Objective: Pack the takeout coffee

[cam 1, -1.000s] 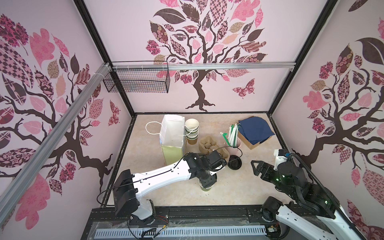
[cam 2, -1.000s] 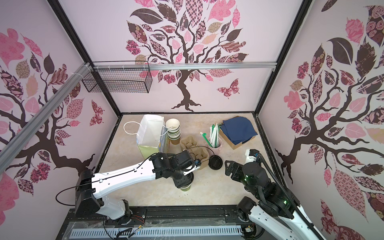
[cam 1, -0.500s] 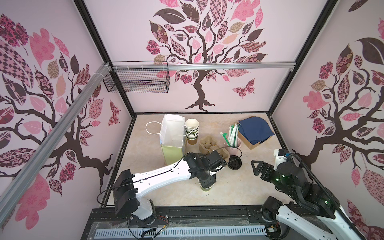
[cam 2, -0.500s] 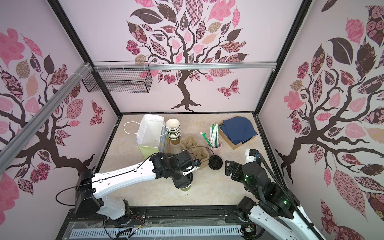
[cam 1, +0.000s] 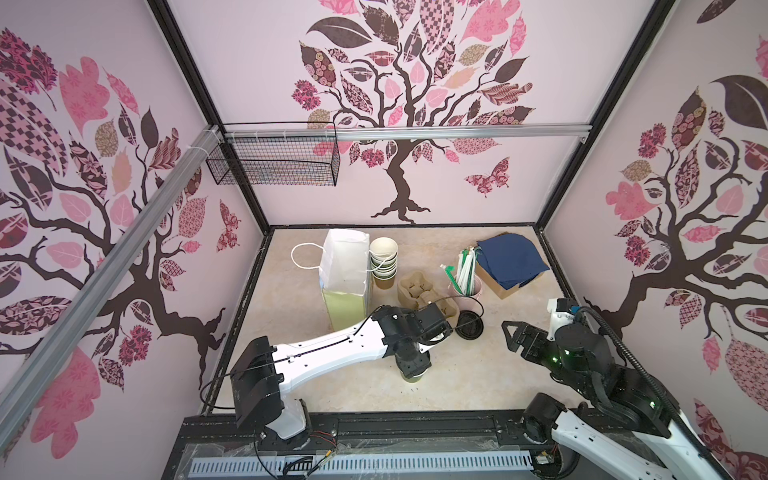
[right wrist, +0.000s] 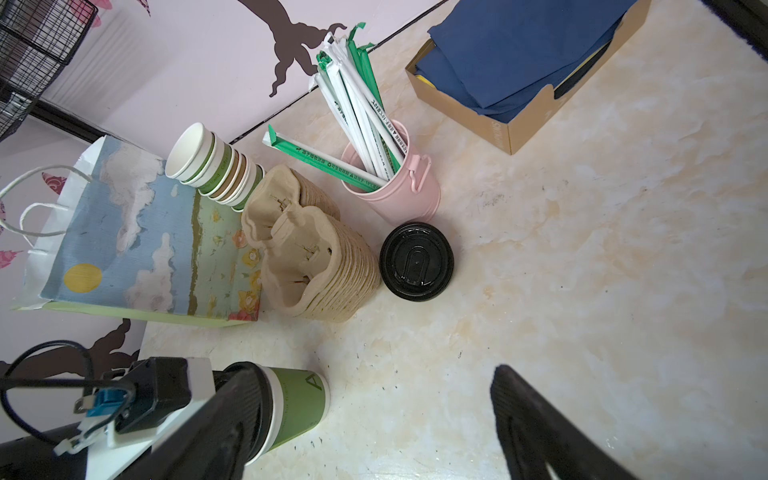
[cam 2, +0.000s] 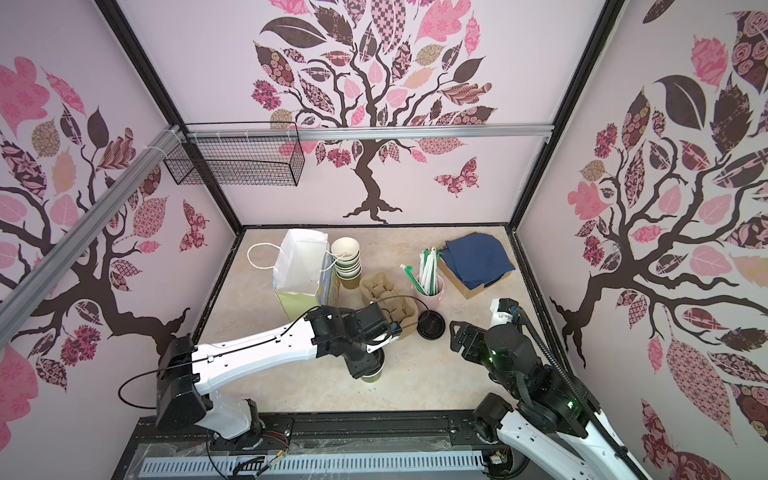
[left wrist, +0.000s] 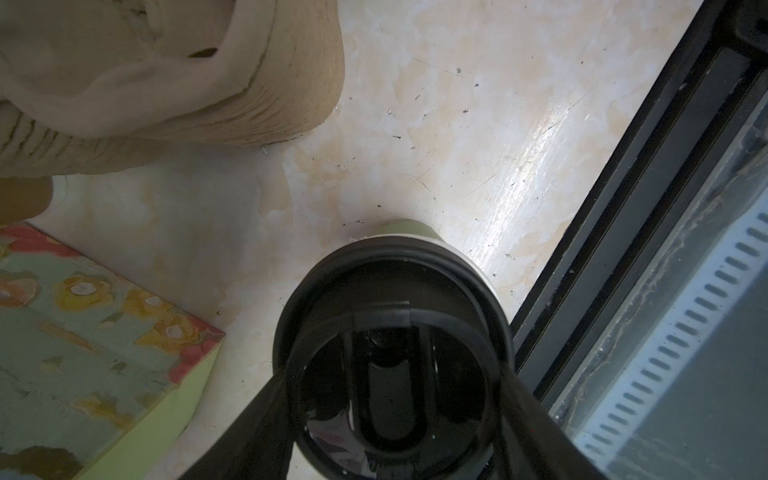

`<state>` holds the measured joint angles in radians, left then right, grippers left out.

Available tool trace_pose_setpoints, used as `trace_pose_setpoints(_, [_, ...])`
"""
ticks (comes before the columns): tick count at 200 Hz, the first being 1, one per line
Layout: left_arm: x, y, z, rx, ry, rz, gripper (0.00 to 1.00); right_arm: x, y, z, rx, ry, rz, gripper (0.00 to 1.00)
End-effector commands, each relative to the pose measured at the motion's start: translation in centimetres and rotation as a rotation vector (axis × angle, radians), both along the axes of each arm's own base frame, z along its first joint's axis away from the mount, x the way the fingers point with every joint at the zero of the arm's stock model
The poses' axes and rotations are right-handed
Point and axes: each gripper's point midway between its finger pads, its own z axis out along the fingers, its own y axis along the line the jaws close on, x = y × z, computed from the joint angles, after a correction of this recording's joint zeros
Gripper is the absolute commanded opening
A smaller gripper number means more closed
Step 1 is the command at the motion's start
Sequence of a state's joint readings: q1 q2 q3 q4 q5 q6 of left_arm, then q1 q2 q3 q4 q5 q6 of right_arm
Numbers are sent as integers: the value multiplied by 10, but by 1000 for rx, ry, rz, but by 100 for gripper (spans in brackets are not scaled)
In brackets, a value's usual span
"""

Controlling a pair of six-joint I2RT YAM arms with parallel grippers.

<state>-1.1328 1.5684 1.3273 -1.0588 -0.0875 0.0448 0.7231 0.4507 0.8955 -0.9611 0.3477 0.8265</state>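
Marbled beige tabletop (cam 1: 478, 374), pink tree-patterned walls (cam 1: 457, 187), left gripper (left wrist: 392, 374) pinching takeout coffee (right wrist: 299, 403), right gripper (cam 1: 513, 334) spread wide

This is a robot test cell dressed as a café counter. Black frame posts (cam 1: 192, 81), an aluminium rail (cam 1: 457, 132) and tree-decal walls (cam 1: 457, 62) enclose a marble-look tabletop (cam 1: 478, 374). It holds stacked paper cups (cam 1: 383, 259), pulp cup carriers (right wrist: 316, 257), wrapped straws (right wrist: 357, 104) and navy napkins (cam 1: 509, 257).
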Motion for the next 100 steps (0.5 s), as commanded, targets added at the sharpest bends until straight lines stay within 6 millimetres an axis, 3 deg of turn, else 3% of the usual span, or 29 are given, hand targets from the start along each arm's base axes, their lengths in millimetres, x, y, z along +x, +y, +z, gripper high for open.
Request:
trace_pose_setpoints(1, [-2,2,-8,16,15,7,61,-1,-2,9,5,-18,-3,90])
trace_pose_setpoints(100, [-4,2,-15,10,30,16,62,-2,-2,8,4,-13,2,90])
